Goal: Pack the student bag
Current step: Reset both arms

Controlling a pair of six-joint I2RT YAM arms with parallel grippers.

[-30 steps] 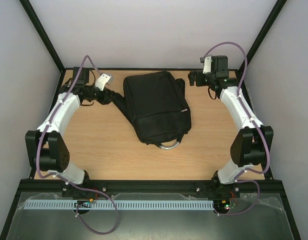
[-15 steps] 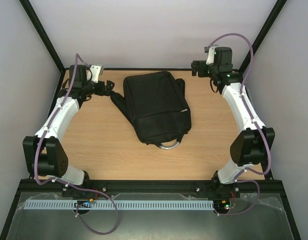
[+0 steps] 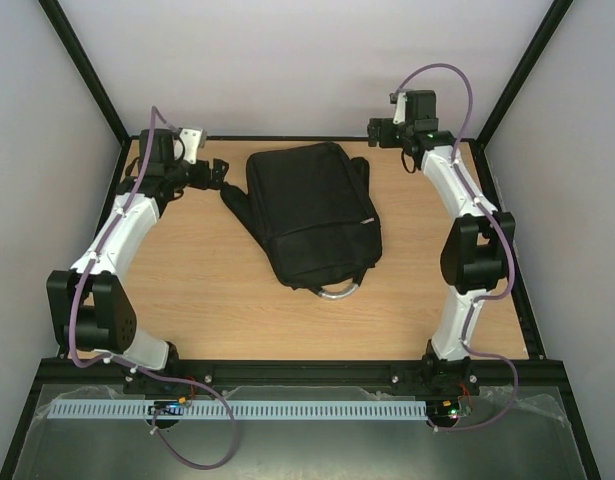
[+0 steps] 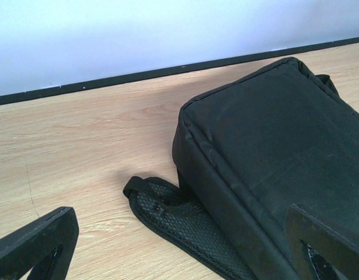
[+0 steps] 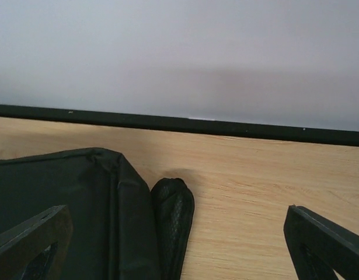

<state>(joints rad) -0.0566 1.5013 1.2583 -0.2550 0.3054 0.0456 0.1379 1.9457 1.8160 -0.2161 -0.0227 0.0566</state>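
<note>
The student bag (image 3: 312, 215) is a large black backpack lying flat in the middle of the table, its grey loop handle (image 3: 339, 291) towards the arms. A mesh strap (image 3: 232, 200) sticks out at its left. My left gripper (image 3: 215, 175) hovers open just left of the bag's far corner. In the left wrist view the bag (image 4: 272, 146) and strap (image 4: 167, 210) lie ahead of the wide-spread left gripper (image 4: 179, 236), which holds nothing. My right gripper (image 3: 377, 130) is open by the bag's far right corner. The right wrist view shows the bag (image 5: 56, 198) and a strap end (image 5: 173, 216) below the empty right gripper (image 5: 178, 233).
A black rail (image 3: 287, 138) runs along the table's far edge, with the white wall right behind it. Black frame posts (image 3: 87, 75) slant up at both back corners. Bare wood (image 3: 207, 290) lies in front of the bag.
My left gripper has opened, let go of the strap and drawn back to the left. The right arm has swung left and towards the back rail, gripper still open.
</note>
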